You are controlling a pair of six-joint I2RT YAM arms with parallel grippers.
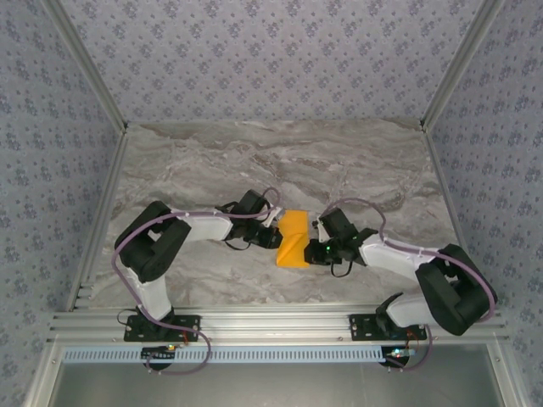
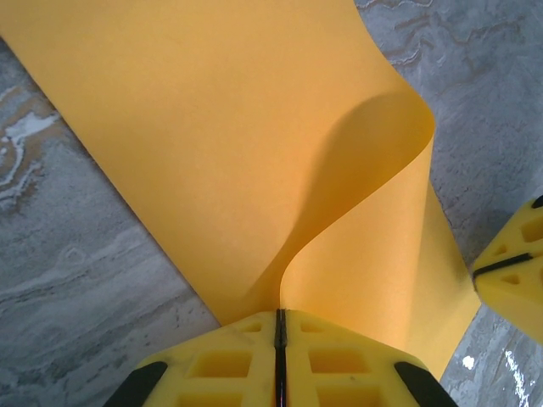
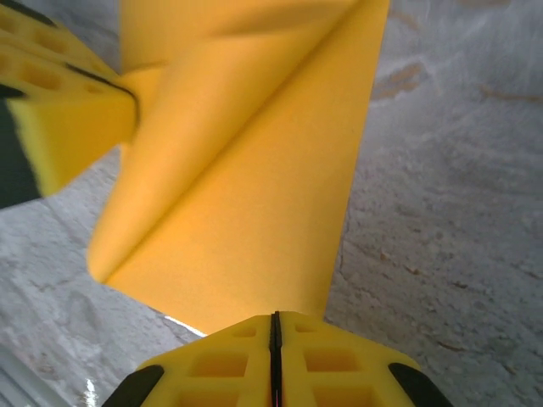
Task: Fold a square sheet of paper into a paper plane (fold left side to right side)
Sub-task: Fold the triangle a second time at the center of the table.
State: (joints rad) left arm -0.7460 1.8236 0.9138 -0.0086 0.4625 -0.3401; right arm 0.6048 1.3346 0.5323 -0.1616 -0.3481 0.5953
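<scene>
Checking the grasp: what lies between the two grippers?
The square sheet of paper, curled over and pinched by the left gripper and the right gripper, as the top view shows.

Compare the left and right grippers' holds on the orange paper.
The left gripper pinches the paper at its left edge, the right gripper at its right edge. At the left gripper the paper curls up in a bend; at the right gripper it runs flatter, layers overlapping. Both are shut on it.
</scene>
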